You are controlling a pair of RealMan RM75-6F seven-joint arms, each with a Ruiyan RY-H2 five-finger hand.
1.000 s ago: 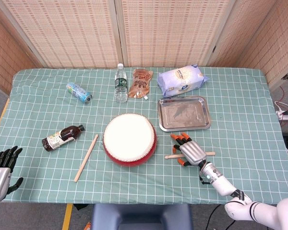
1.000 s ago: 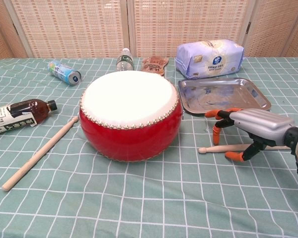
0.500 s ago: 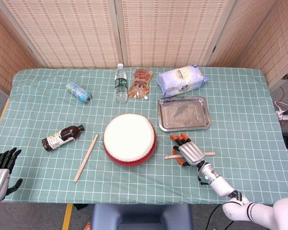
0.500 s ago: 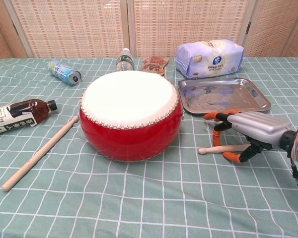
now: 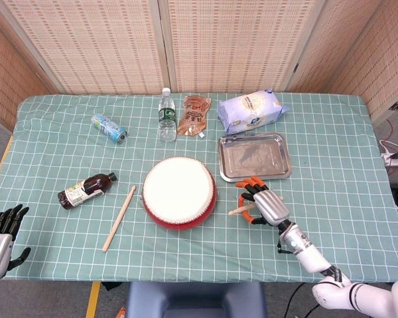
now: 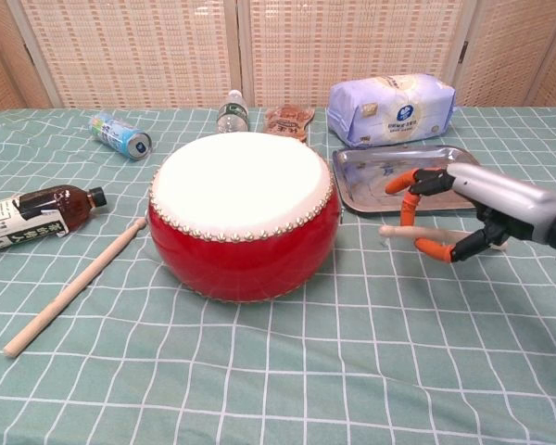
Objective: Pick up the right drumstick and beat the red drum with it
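Observation:
The red drum [image 5: 179,191] [image 6: 244,213], white skin upward, stands in the middle of the green checked cloth. Just right of it my right hand [image 5: 265,205] [image 6: 473,209] grips the right drumstick [image 5: 235,211] [image 6: 408,232], which hangs level above the cloth with its tip pointing at the drum. A short gap separates the tip from the drum's side. The left drumstick [image 5: 119,217] [image 6: 74,287] lies on the cloth left of the drum. My left hand [image 5: 1,237] hangs off the table's front left corner, fingers apart and holding nothing; only the head view shows it.
A steel tray [image 5: 254,158] [image 6: 417,176] lies right behind my right hand. A brown bottle [image 5: 86,189] lies at the left. Along the back are a can [image 5: 109,128], a water bottle [image 5: 166,116], a brown pouch [image 5: 194,115] and a white-blue bag [image 5: 252,110].
My right hand has closed around the right drumstick and lifted it off the cloth, rising toward the tray. The left hand has barely shifted.

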